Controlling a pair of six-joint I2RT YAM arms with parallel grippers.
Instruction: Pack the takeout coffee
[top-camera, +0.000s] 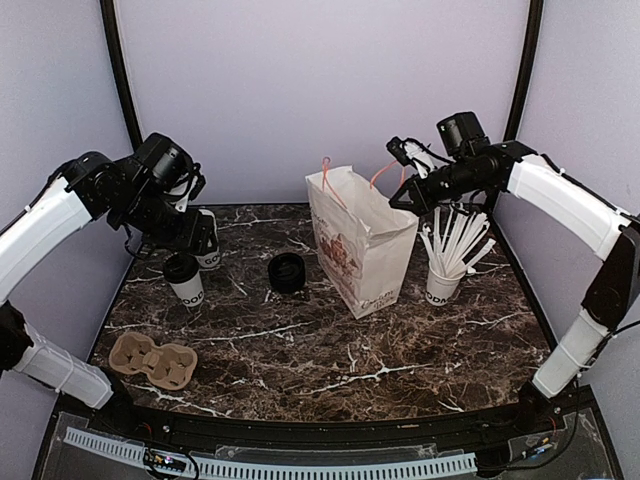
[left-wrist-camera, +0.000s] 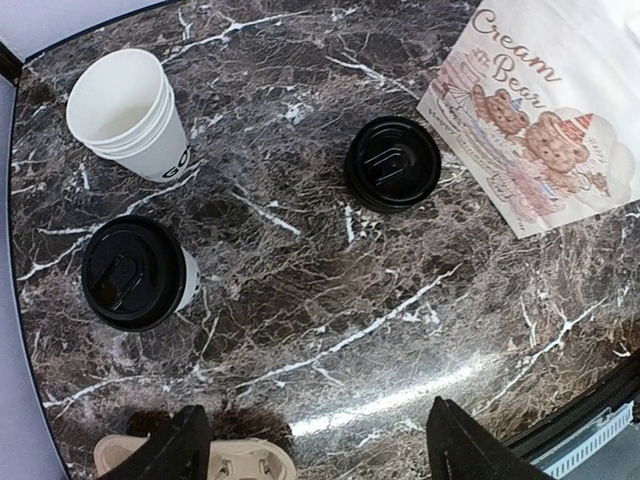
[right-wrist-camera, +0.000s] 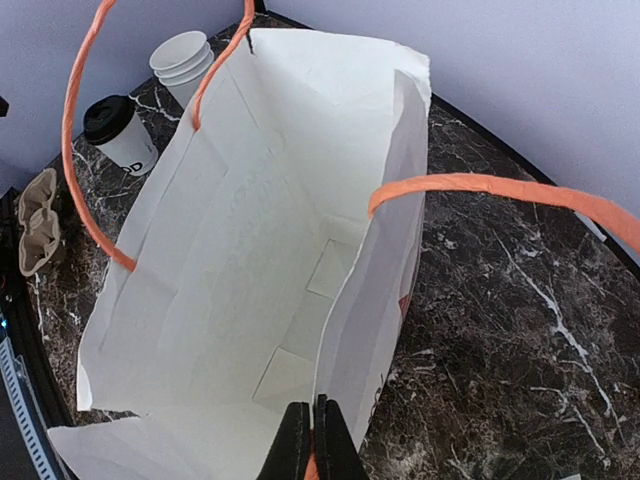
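The takeout coffee (top-camera: 183, 277) (left-wrist-camera: 135, 272) (right-wrist-camera: 120, 130), a small white cup with a black lid, stands upright on the marble at the left. My left gripper (top-camera: 197, 236) (left-wrist-camera: 317, 415) hangs open above the table just beside it, with nothing between its fingers. The white paper bag (top-camera: 360, 245) (right-wrist-camera: 250, 250) stands in the middle with its mouth open and nothing inside. My right gripper (top-camera: 400, 200) (right-wrist-camera: 313, 425) is shut on the bag's right top edge, near the base of an orange handle (right-wrist-camera: 500, 188).
Nested white cups (top-camera: 208, 250) (left-wrist-camera: 125, 110) stand behind the coffee. A loose black lid (top-camera: 287, 272) (left-wrist-camera: 392, 163) lies left of the bag. A brown cup carrier (top-camera: 152, 360) (left-wrist-camera: 235, 462) sits front left. A cup of white straws (top-camera: 447, 262) stands right of the bag.
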